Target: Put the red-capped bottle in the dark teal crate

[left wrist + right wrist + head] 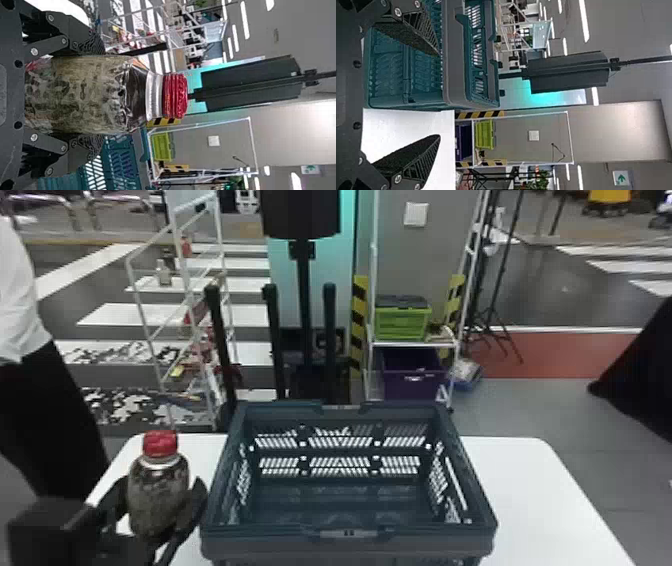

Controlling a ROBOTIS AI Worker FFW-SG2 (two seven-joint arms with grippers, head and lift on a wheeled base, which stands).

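Our left fingers (92, 44) clamp the red-capped bottle (157, 495) beside the crate (260, 532) — right fingers (408, 159) apart — grasp done, we've placing left.

Open black right gripper (440, 95) near the dark teal slatted plastic crate (423, 79)

We see its two textured fingers spread wide, one in front of the crate, the other over the white flat-topped table (407, 122). We cannot tell whether the finger by the crate touches it. Behind, we find a lime-green rectangular plastic bin (484, 134) and a dark purple box (464, 142) on a white-framed rack (534, 163), near a black-and-yellow striped strip (478, 114).
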